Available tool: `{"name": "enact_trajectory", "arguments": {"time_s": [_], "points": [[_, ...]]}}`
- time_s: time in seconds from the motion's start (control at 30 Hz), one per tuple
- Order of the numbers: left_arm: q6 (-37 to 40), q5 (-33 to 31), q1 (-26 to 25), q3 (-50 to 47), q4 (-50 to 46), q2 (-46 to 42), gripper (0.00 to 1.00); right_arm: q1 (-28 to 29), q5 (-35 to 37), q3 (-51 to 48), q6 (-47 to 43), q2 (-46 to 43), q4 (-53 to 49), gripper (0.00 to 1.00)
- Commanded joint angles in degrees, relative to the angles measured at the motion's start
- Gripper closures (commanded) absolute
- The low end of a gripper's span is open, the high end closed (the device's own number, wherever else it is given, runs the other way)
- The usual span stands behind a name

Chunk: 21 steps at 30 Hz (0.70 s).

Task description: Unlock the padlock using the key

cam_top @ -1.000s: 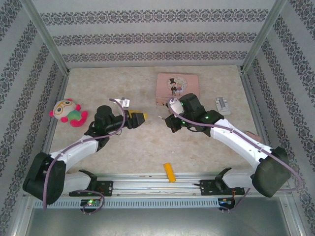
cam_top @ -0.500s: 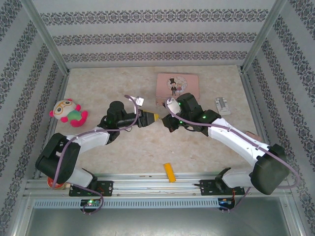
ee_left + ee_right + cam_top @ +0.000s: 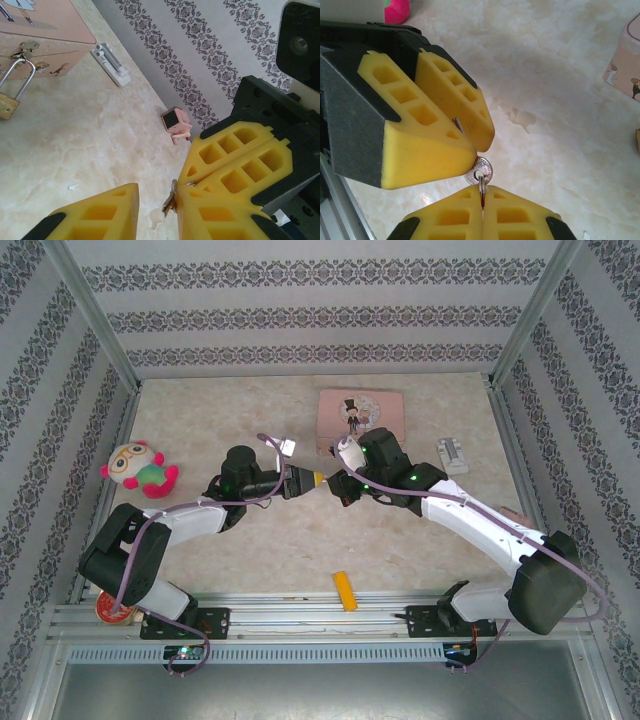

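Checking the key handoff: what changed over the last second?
Left gripper swung right to meet the right gripper and narrowed its jaws around the key. The right gripper stayed shut on the key. Pink tin, plush toy and yellow bar unmoved.

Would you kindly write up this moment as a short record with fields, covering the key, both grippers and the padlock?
key: held in the air between the two grippers
right gripper: shut on the key's ring
left gripper: jaws on either side of the key's blade; whether they clamp it cannot be told
padlock: hangs by its shackle from the clasp of the pink tin, with neither gripper touching it
pink tin: just beyond the right gripper in the top view
stage: apparently a handover of the key; padlock not yet approached
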Motion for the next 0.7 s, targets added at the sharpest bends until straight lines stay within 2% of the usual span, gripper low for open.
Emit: {"name": "enact_trajectory", "arguments": {"time_s": [0.0,0.23,0.4,0.57,0.67], "points": [[0.6,0.5,-0.6,1.3,2.4,-0.2,0.75,0.7,-1.2,0.7,0.7,0.6,1.5,1.0],[0.7,-0.4,-0.6,1.1,2.9,-0.5,0.71,0.6,-1.1,0.4,1.0,0.4,1.6,1.0],[0.7,-1.1,-0.6,0.8,2.9,-0.9,0.77,0.6,-1.1,0.3,1.0,0.5,1.7,1.0],[0.6,-1.7,-0.6,0.8,3.0,-1.2,0.77,0.6,-1.5,0.3,1.0,0.7,1.9,1.0],[0.4,-2.2,-0.6,0.8,3.6,-1.4,0.73,0.7,-1.5,0.1,1.0,0.6,1.9,1.0]]}}
